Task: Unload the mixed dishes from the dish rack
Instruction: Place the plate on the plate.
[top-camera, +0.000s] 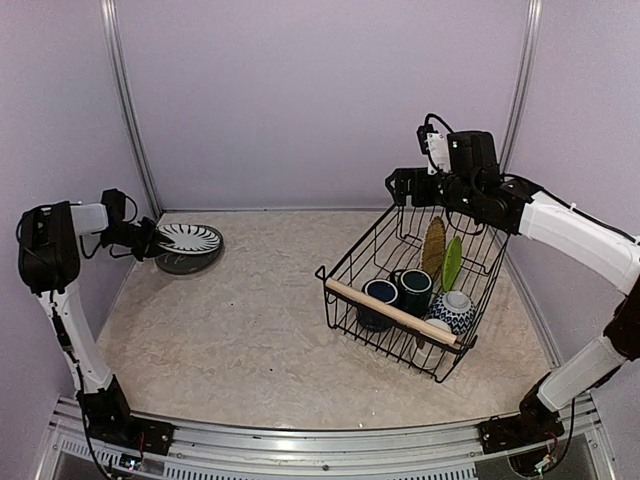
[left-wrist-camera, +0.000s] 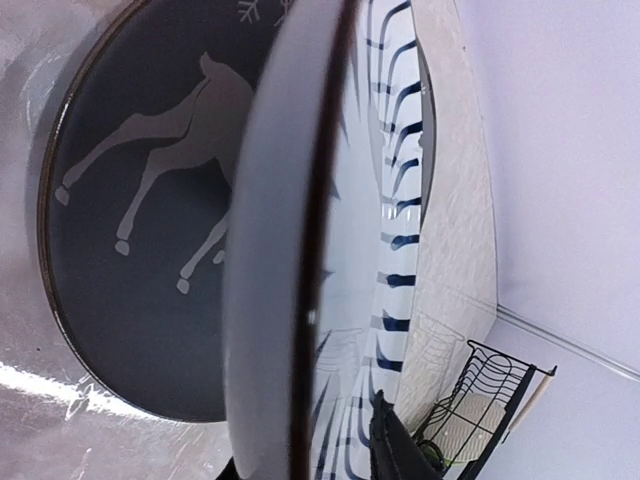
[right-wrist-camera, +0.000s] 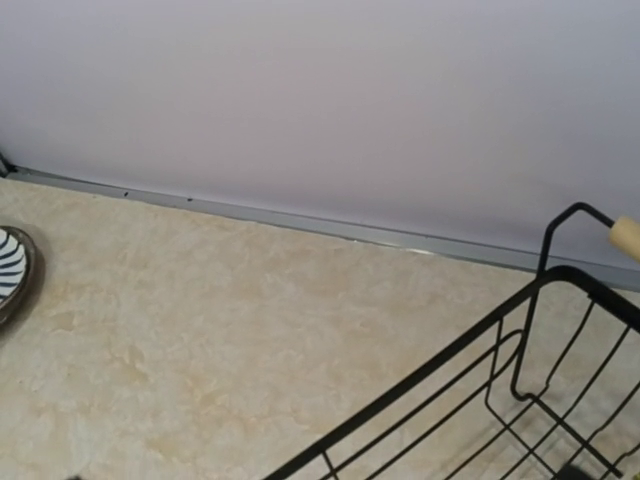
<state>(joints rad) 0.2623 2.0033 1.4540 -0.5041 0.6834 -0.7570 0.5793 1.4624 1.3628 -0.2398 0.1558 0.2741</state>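
Inside dish rack, mugs, bowl (plates upright)

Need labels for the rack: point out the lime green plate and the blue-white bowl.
lime green plate (top-camera: 452, 262): top external view, middle of its green face.
blue-white bowl (top-camera: 450, 314): top external view, its patterned outer side.

The dish rack stood on the right half of the worktop. Inside it, behind the near handle, the left mug and right mug sat side by side, with the bowl to their right. Behind them the left standing plate and right standing plate stood on edge. At the worktop's far left the upper plate lay over the lower plate, with the left pincer at its left rim.
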